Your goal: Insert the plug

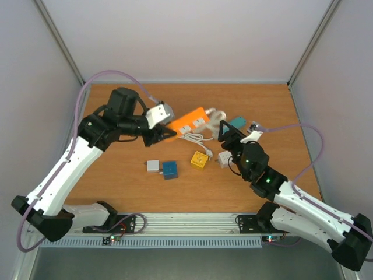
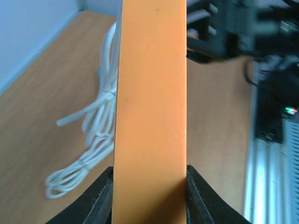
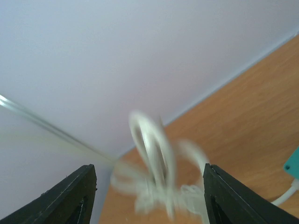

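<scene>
Since the left jaws are clamped on both sides of the orange power strip (image 2: 149, 107) and bracing it, I'd say we're at the go-get-the-plug stage, not the pushing-in stage. The right jaws stand well apart with nothing pinched. In the right wrist view a white cord (image 3: 152, 154) loops up in the gap ahead of them, all blurry, touching neither side.

From above, that cord hangs in the air just off the strip's right end, and the right arm's tip sits close to the strip's right end. Honestly I can't make out the plug itself for sure. My guess is it's the pale bit (image 1: 215, 116) just off that end, near a teal block (image 1: 238, 122).

Next move imo: the left jaws set the strip down on the desk and let go. After that the right jaws need to close on the plug body, not the cord. Then line the pins up square with a socket and push straight in while the strip stays put. If it grabs the floppy cord instead, the plug will just dangle.
</scene>
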Motion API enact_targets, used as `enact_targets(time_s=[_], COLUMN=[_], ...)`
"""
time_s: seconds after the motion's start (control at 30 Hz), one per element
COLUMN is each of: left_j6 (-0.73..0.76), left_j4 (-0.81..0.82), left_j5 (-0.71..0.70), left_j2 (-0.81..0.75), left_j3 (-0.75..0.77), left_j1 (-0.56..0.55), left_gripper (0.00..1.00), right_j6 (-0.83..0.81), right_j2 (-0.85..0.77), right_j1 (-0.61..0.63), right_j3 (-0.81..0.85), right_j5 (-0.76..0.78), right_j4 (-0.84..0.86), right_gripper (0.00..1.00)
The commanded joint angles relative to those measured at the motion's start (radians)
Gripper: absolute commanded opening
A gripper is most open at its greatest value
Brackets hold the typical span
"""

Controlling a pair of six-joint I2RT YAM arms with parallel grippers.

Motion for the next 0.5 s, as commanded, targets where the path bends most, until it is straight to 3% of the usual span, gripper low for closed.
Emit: enact_targets(time_s=[0.0, 0.27, 0.47], left_j6=[0.012, 0.006, 0.019], left_j4=[0.018, 0.048, 0.106], left_j5=[0.067, 0.106, 0.103], left_j2=[-0.048, 0.0, 0.064], left_j3=[-0.029, -0.167, -0.338], left_j1=[-0.136, -0.362, -0.427], left_gripper=[0.01, 0.01, 0.01], right_j6=[0.055, 0.066, 0.073], right_j2=[-0.139, -0.289, -0.262], right_j1=[0.004, 0.004, 0.004], right_j3=[0.027, 0.032, 0.038], right_j5=[0.201, 0.336, 0.359], right_j4=[-0.088, -0.162, -0.181], right_gripper=[0.64, 0.65, 0.66])
